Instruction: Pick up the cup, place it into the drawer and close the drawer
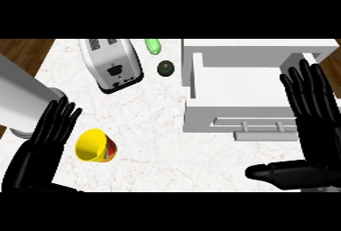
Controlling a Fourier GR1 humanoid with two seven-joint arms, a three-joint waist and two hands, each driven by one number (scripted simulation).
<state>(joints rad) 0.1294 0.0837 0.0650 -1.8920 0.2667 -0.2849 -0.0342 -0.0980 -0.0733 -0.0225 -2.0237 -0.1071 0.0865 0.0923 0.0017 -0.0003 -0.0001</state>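
Note:
A yellow cup with a red band stands upright on the white marble counter, mouth up. My left hand stands open just left of the cup, fingers straight and pointing up, not touching it. The white drawer is pulled open at the upper right, its handle on the front panel facing me, nothing inside that I can see. My right hand is open at the right edge, fingers straight over the drawer's right side, thumb stretched left below the handle.
A silver toaster sits at the back, left of the drawer. A dark green avocado and a light green vegetable lie between the toaster and the drawer. A grey cylinder stands at the left edge.

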